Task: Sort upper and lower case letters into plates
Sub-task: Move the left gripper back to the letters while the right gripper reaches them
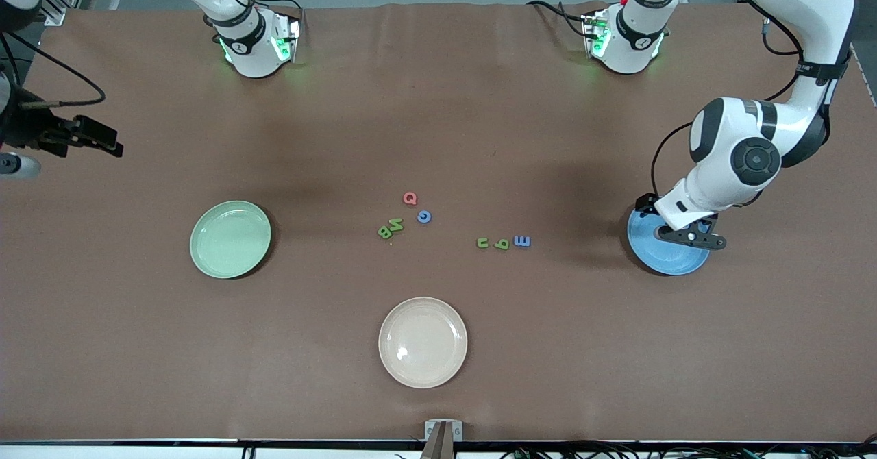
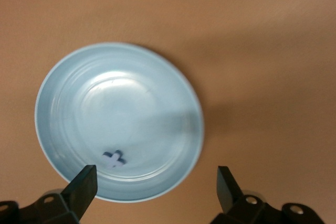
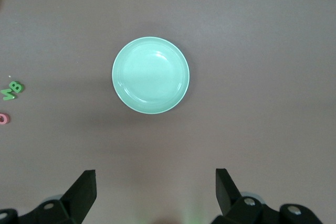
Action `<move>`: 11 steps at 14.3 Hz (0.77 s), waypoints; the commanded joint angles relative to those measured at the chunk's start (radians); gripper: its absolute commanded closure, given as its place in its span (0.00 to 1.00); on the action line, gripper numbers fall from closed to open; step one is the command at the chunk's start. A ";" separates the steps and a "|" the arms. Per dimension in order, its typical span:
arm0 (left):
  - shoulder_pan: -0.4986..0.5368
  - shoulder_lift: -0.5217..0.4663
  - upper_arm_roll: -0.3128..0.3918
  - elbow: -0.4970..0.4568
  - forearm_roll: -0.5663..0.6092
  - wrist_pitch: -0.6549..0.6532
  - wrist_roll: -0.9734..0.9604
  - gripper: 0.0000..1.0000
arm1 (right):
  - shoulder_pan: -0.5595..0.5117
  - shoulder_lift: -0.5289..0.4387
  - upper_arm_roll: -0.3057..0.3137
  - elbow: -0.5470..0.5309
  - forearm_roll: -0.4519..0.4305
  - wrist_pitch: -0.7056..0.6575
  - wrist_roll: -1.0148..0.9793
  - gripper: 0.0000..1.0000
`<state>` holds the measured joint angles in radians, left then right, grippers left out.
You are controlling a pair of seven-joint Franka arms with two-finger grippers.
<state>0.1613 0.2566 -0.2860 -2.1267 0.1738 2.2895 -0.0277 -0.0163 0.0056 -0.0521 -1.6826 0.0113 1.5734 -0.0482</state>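
The blue plate (image 1: 659,259) lies at the left arm's end of the table. My left gripper (image 1: 689,237) hangs low over it, open and empty. In the left wrist view a small blue letter x (image 2: 114,158) lies inside the blue plate (image 2: 63,103), just off one of my left gripper's (image 2: 156,171) fingers. The pale green plate (image 1: 229,238) is empty, and the right wrist view shows this same green plate (image 3: 150,74). My right gripper (image 1: 103,140) waits open, high over the right arm's end of the table. Loose letters lie mid-table: a red Q (image 1: 410,199), a blue o (image 1: 424,216), a green N and B (image 1: 390,227), and a green and blue row (image 1: 503,242).
A cream-white plate (image 1: 423,342) sits empty, nearer the front camera than the letters. Both arm bases (image 1: 253,44) stand along the table's back edge. A brown cloth covers the table.
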 commanded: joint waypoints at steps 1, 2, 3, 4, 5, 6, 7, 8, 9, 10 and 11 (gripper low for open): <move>0.000 0.050 -0.051 0.069 0.003 -0.033 -0.111 0.00 | -0.014 0.141 0.009 0.062 -0.013 0.020 0.001 0.00; -0.003 0.078 -0.076 0.088 0.003 -0.031 -0.162 0.00 | -0.008 0.183 0.009 0.092 -0.028 0.028 -0.004 0.00; -0.012 0.110 -0.094 0.121 0.003 -0.031 -0.223 0.00 | -0.002 0.204 0.011 0.112 -0.039 0.034 -0.005 0.00; -0.032 0.134 -0.105 0.148 0.004 -0.031 -0.277 0.00 | 0.001 0.214 0.012 0.103 -0.018 0.052 0.011 0.00; -0.066 0.174 -0.105 0.189 0.004 -0.031 -0.325 0.00 | 0.006 0.221 0.012 0.075 0.025 0.100 0.068 0.00; -0.092 0.202 -0.105 0.217 0.006 -0.031 -0.360 0.00 | 0.022 0.229 0.012 0.045 0.065 0.158 0.158 0.00; -0.115 0.222 -0.105 0.234 0.007 -0.028 -0.401 0.00 | 0.065 0.246 0.012 0.009 0.087 0.218 0.257 0.00; -0.141 0.240 -0.105 0.260 0.009 -0.027 -0.428 0.00 | 0.113 0.255 0.012 -0.018 0.087 0.264 0.349 0.00; -0.166 0.263 -0.105 0.293 0.009 -0.028 -0.446 0.00 | 0.168 0.263 0.012 -0.050 0.087 0.313 0.470 0.00; -0.184 0.285 -0.105 0.319 0.009 -0.028 -0.455 0.00 | 0.211 0.267 0.012 -0.078 0.087 0.350 0.596 0.00; -0.198 0.308 -0.105 0.347 0.012 -0.027 -0.457 0.00 | 0.263 0.278 0.011 -0.107 0.085 0.387 0.726 0.00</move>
<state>-0.0150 0.5111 -0.3909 -1.8587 0.1737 2.2762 -0.4660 0.1590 0.2906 -0.0329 -1.7200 0.0963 1.8969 0.4698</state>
